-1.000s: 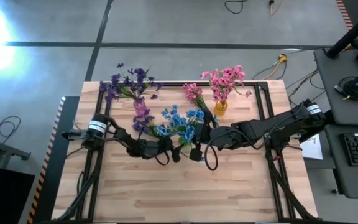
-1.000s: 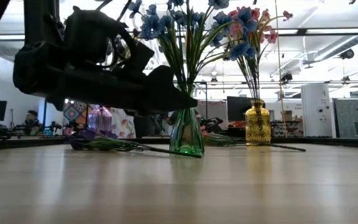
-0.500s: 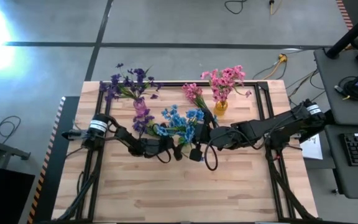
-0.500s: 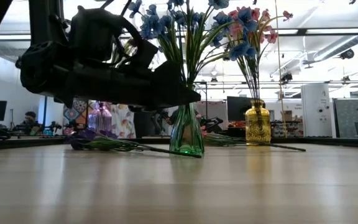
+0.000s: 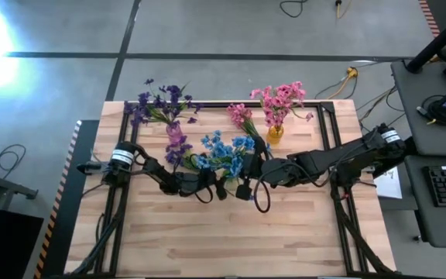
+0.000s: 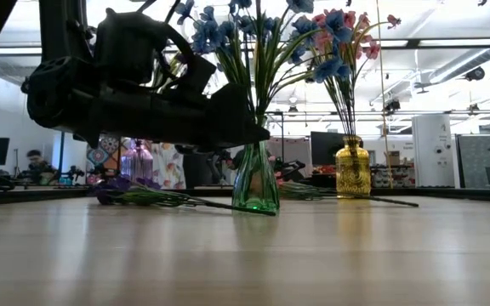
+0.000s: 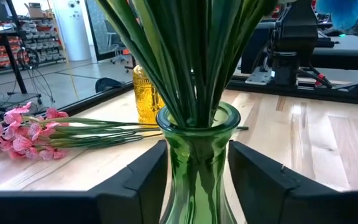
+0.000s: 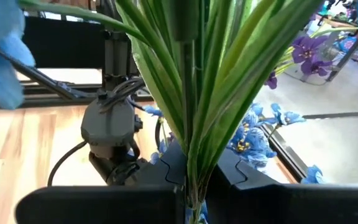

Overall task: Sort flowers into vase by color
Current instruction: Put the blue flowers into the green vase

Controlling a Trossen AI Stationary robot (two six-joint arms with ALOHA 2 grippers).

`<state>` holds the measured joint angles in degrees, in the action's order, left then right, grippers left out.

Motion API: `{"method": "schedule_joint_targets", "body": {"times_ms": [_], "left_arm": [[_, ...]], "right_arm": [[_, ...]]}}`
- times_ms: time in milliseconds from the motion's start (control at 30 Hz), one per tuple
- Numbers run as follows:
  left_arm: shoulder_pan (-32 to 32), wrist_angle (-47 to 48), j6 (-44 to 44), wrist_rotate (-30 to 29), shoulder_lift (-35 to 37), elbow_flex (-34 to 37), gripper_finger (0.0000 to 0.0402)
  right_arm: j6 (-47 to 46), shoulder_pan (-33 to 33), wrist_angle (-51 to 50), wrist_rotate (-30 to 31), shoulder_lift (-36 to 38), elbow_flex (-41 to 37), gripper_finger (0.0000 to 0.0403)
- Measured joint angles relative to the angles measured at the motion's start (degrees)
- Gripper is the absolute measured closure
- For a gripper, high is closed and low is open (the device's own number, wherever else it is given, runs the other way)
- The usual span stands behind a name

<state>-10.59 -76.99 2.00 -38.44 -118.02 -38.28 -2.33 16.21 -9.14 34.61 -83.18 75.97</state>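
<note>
Blue flowers (image 5: 221,151) upright in green vase (image 6: 255,183), pink sprig (image 7: 23,132) lying flat

Green vase (image 7: 194,162) base below the left wrist view's edge

The high view looks straight down on the whole worktop (image 5: 231,240). The low view sits at worktop level, facing the room behind. The left wrist view looks closely at the green vase (image 7: 194,168), which the low and high views share.
</note>
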Motion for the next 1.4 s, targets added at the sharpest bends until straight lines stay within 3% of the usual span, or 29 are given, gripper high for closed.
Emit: {"method": "schedule_joint_targets", "body": {"times_ms": [567, 1200, 1400], "left_arm": [[0.00, 1.01, 0.68, 0.02, 0.02, 0.02, 0.0289], [0.00, 1.48, 0.68, 0.11, 0.07, 0.02, 0.0290], [-0.02, 1.55, 0.68, 0.11, 0.07, 0.02, 0.0290]], "right_arm": [[0.76, -1.87, 6.86, 0.01, 0.00, -4.37, 0.0383], [-2.99, -3.48, 11.99, -0.11, 0.00, -11.38, 0.0383], [-2.56, -3.50, 17.59, -0.09, -0.01, -14.73, 0.0383]]}}
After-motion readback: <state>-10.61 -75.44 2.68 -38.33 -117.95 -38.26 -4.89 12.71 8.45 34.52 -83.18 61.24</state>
